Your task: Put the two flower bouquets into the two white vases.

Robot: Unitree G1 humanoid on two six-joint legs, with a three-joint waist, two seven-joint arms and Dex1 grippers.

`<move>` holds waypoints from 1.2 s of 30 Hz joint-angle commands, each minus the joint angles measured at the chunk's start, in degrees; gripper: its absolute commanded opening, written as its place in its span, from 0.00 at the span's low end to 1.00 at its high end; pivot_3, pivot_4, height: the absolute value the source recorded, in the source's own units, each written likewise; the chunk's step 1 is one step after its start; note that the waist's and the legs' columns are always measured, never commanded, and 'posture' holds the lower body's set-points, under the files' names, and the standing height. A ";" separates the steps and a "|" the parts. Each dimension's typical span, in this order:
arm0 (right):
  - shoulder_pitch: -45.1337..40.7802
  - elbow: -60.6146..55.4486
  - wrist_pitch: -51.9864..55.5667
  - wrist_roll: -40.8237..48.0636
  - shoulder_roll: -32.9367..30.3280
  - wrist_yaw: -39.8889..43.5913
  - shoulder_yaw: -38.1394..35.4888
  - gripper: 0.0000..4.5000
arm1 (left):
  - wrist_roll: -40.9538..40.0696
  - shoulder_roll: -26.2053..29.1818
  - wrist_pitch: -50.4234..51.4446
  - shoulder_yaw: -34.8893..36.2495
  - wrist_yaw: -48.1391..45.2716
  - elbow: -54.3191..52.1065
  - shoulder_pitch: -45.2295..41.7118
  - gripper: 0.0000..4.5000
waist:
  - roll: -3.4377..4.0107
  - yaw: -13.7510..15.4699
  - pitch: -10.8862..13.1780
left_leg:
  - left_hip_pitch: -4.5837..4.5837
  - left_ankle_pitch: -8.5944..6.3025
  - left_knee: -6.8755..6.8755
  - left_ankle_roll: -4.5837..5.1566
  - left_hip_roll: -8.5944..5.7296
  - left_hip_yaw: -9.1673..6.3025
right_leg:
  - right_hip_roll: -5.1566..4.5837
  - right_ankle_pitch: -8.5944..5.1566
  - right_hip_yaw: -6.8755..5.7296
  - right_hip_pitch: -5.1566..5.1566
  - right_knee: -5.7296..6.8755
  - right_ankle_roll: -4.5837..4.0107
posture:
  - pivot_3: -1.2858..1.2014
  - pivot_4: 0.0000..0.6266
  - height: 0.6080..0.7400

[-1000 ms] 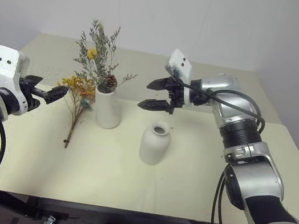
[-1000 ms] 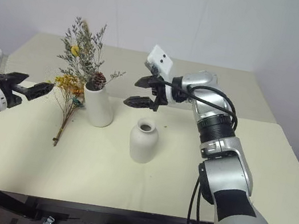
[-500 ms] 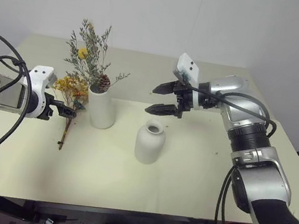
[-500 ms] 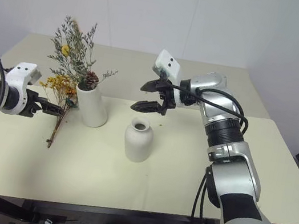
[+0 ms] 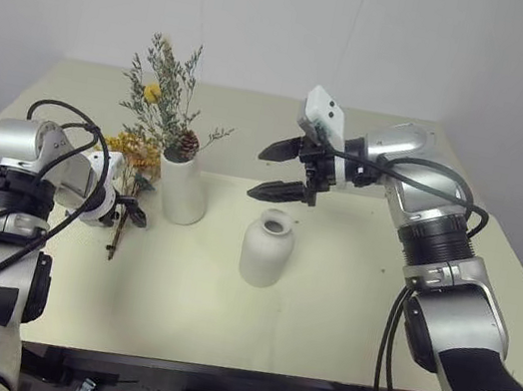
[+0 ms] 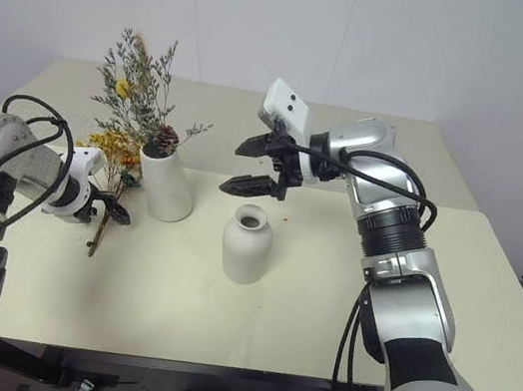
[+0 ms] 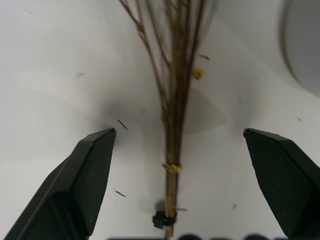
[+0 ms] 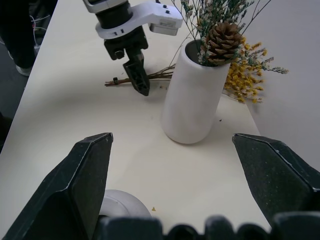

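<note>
Yellow-orange bouquet (image 5: 128, 182) lies flat on the counter (image 5: 324, 298), just left of the tall vase (image 5: 184, 190), flower heads toward the back beside that vase, stems running toward me. Grey-green bunch (image 5: 167, 98) with the pine cone already stands in the tall vase, so I judge half the job done; the short narrow-necked vase (image 5: 266, 249) sits empty near mid-counter. My left hand (image 5: 127, 213) hangs over the stem end, pointing steeply down, jaws spread wide and holding nothing. It is far nearer than my right hand (image 5: 279, 170), which hovers open and empty above and behind the short vase. From the left wrist, the stems (image 7: 172, 125) run straight up the middle of the gap between the two fingers (image 7: 85, 175), long axis across the closing line, a tie near the cut end; I can't tell whether the tips touch the counter. Right wrist camera gives what the left cannot: the left hand's fingertips down at the stems, beside the tall vase.
</note>
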 commanded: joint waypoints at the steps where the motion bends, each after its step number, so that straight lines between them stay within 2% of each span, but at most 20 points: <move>1: -0.81 -1.87 0.20 0.67 -0.29 0.11 -0.27 1.00 | 4.62 -0.57 -2.38 -0.77 -2.60 3.02 -2.41 0.99 | 0.00 0.06 0.00 | 0.00 0.00 0.00 0.00 0.00 0.00 | 0.00 0.00 0.00 0.00 0.00 0.00 | 0.52 0.24 1.00; 2: -0.77 -1.95 0.27 0.68 -0.29 0.07 -0.26 1.00 | 5.55 -0.83 -2.75 -0.74 -3.13 3.65 -2.72 0.99 | 0.00 0.07 0.00 | -0.01 0.00 0.00 0.00 0.00 0.00 | 0.00 0.00 0.00 0.00 -0.01 0.00 | 0.52 0.24 1.00; 5: -0.63 -2.18 0.46 0.70 -0.32 -0.02 -0.24 1.00 | 7.80 -1.29 -3.30 -0.93 -4.93 4.41 -3.09 0.86 | 0.00 0.16 0.00 | -0.01 0.00 0.00 0.00 0.00 0.00 | -0.01 0.00 0.00 0.00 0.00 0.00 | 0.52 0.24 1.00; 17: -0.63 -1.58 0.33 0.62 0.08 -0.44 -0.16 1.00 | 13.25 -1.50 -1.79 0.93 -8.69 2.07 -2.85 0.03 | 0.00 0.35 0.00 | -0.04 0.00 0.00 0.00 0.00 0.00 | -0.02 0.00 -0.01 -0.01 0.00 0.00 | 0.52 0.24 1.00; 18: -0.62 -1.57 0.33 0.62 0.12 -0.47 -0.16 1.00 | 13.63 -1.51 -1.68 1.18 -8.73 1.79 -2.78 0.00 | 0.00 0.34 0.00 | -0.04 0.00 0.00 0.00 0.00 0.00 | -0.02 0.00 0.00 -0.01 0.00 0.00 | 0.52 0.24 1.00; 27: -0.15 -1.99 0.71 0.82 0.08 -0.87 -0.48 1.00 | 17.28 -0.81 -0.37 5.90 -6.00 -2.62 -2.36 0.00 | 0.00 0.34 0.00 | -0.05 0.00 0.00 0.00 0.00 0.00 | -0.02 0.00 -0.01 -0.02 0.01 0.00 | 0.52 0.24 1.00; 33: 0.46 -2.39 0.90 1.08 -0.47 -1.31 -0.93 1.00 | 22.86 -1.83 -7.30 14.00 3.23 -14.64 -1.31 0.00 | 0.00 0.40 0.00 | -0.10 0.00 0.00 0.00 0.01 -0.02 | -0.03 0.01 0.00 -0.09 0.02 -0.01 | 0.52 0.24 1.00; 36: 0.74 -2.55 0.91 1.25 -0.74 -1.54 -1.14 1.00 | 22.91 -1.94 -11.93 14.59 2.41 -21.69 0.35 0.00 | 0.00 0.46 0.00 | -0.15 0.00 0.00 -0.01 -0.01 -0.01 | -0.08 0.02 -0.01 -0.10 0.02 -0.01 | 0.52 0.24 1.00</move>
